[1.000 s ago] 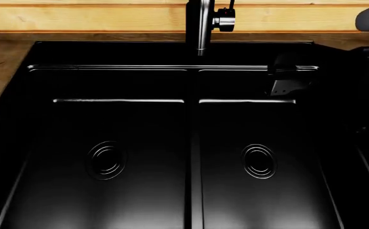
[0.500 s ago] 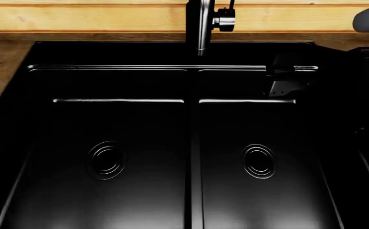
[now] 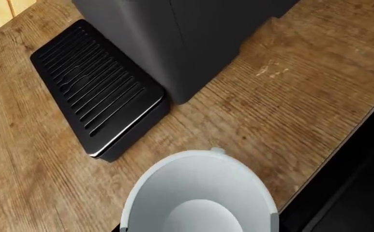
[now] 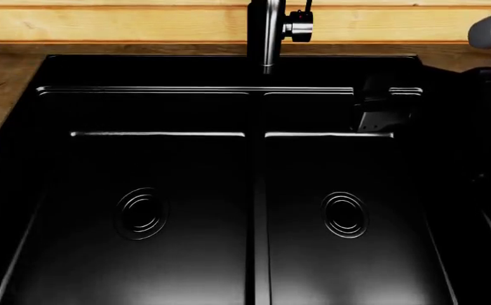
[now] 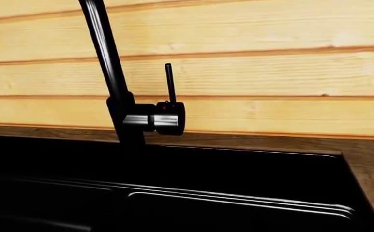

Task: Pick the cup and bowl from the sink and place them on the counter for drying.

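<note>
The white cup [image 3: 198, 191] fills the near edge of the left wrist view, its mouth toward the camera. My left gripper [image 3: 200, 224] is shut on it, and only slivers of the fingers show at its sides. The cup hangs over the wood-grain counter [image 3: 290, 96], close to the sink's dark edge [image 3: 361, 183]. In the head view both basins of the black sink [image 4: 143, 89] lie bare. The bowl is out of view. My right gripper [image 4: 381, 109] is a dark shape over the back of the right basin, and its jaws are lost against the black.
A black machine [image 3: 187, 38] with a ribbed drip tray [image 3: 96, 96] stands on the counter just beyond the cup. The tall black faucet [image 4: 267, 32] rises behind the sink's divider, close in front of the right wrist camera [image 5: 109, 67]. Pale wall planks [image 5: 251, 77] run behind.
The right arm has shifted slightly at the sink's back right. The basins look the same.
</note>
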### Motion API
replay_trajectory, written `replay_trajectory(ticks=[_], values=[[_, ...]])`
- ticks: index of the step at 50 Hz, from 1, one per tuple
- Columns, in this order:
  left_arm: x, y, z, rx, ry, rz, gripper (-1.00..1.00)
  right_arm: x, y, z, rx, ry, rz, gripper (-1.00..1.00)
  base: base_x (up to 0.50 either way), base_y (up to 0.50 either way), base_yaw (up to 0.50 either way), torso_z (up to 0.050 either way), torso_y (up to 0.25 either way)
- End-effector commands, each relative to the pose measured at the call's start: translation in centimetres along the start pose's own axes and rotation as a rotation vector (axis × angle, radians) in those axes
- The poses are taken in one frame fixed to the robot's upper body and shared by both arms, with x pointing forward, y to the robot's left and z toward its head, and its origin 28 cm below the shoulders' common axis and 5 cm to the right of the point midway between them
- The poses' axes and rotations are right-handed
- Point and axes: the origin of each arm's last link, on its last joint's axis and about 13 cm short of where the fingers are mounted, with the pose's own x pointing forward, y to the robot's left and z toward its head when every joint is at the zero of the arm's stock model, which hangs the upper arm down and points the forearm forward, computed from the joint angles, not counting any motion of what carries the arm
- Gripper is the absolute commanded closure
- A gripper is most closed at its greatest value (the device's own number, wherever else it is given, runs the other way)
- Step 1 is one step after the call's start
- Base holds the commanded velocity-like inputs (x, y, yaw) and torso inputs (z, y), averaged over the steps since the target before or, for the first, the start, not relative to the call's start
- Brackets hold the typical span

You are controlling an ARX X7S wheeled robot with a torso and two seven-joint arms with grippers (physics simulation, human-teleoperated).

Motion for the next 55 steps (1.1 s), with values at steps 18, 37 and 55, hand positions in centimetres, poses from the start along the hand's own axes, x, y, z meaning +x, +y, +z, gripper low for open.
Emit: replay_trajectory(ticks=[18, 37, 55], values=[[1.3, -0.2, 0.4, -0.110, -0.043, 0.036, 1.00, -0.1, 0.4, 0.2, -0.002, -0.003, 0.012, -1.00, 0.00, 0.00, 0.00, 0.000, 0.001], [2.5, -1.0, 1.7, -0.185, -0.036, 0.021, 1.00, -0.3, 0.4, -0.2, -0.001, 0.006, 0.009, -1.00, 0.00, 0.00, 0.00, 0.000, 0.000], [3.1, -1.7, 2.2, -0.194, -0.047, 0.028, -1.00, 0.1, 0.5, -0.2, -0.006, 0.014, 0.012, -1.00, 0.00, 0.00, 0.00, 0.000, 0.000]])
